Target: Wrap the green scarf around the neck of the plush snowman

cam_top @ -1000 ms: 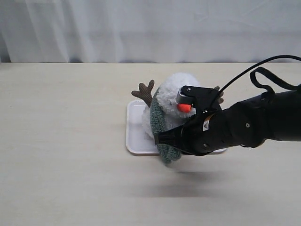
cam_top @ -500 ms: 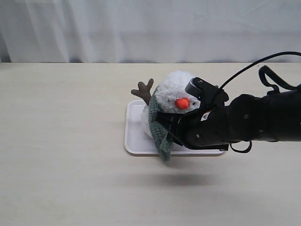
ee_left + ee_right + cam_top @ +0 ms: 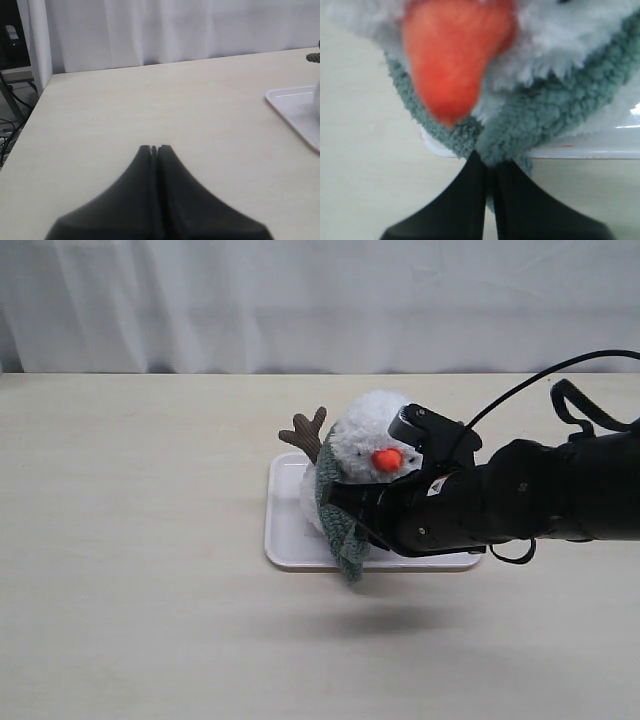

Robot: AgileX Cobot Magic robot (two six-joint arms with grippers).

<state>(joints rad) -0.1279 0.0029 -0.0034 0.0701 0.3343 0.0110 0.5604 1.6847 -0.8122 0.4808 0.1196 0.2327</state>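
The plush snowman (image 3: 362, 430) stands on a white tray (image 3: 285, 540), orange nose facing front, one brown twig arm (image 3: 306, 432) sticking out left. The green scarf (image 3: 334, 502) lies round its neck on the left side and hangs over the tray's front edge. My right gripper (image 3: 352, 520) reaches across in front of the body and hides it. In the right wrist view that gripper (image 3: 490, 162) is shut on the scarf (image 3: 545, 117) just below the nose (image 3: 450, 55). My left gripper (image 3: 154, 148) is shut and empty over bare table.
A white curtain (image 3: 320, 300) backs the table's far edge. The tray's corner (image 3: 295, 107) shows at the side of the left wrist view. The right arm's black cable (image 3: 560, 390) loops above the table on the right.
The right gripper has barely moved and stays against the snowman's front, the scarf's end still hanging over the tray's front edge. The nose and face now show above the arm. Little motion in the last half second.
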